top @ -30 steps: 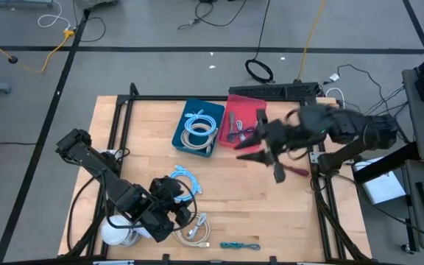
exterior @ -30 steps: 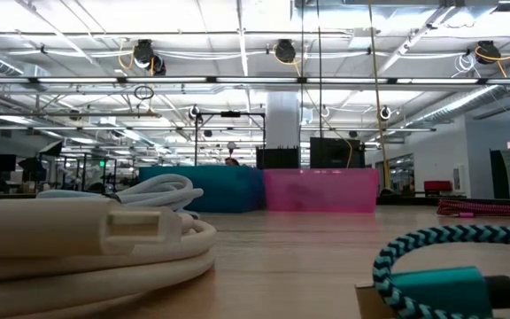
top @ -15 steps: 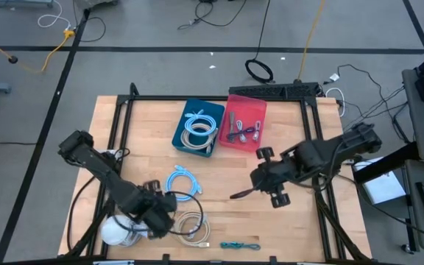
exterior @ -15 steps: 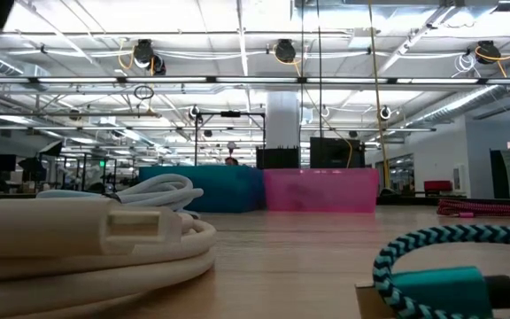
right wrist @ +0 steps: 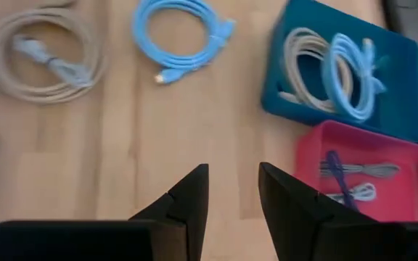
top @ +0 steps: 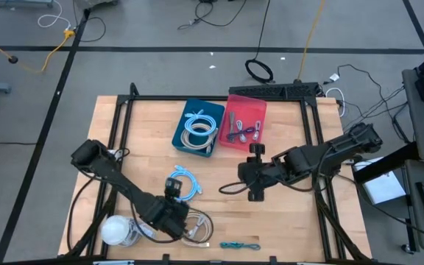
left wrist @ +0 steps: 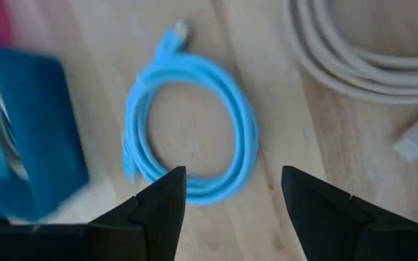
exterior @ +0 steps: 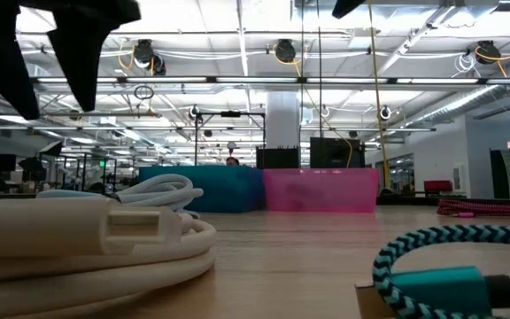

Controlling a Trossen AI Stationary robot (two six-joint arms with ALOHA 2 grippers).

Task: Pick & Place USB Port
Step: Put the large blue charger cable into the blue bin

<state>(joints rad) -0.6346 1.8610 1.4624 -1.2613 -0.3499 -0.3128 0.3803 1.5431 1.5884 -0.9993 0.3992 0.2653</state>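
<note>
Task cable: light-blue coil (top: 185, 182), loosely looped, lying flat mid-table just below the blue bin (top: 199, 126). Left gripper (top: 177, 200) hovers beside it, jaws wide and empty. Right gripper (top: 244, 172) hangs right of centre, jaws narrowly parted, empty.

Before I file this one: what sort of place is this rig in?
Probably a large open lab or industrial workshop: the wooden worktable stands on a grey concrete floor with trailing cables, and the low view shows exposed ceiling trusses with strip lights.
</note>
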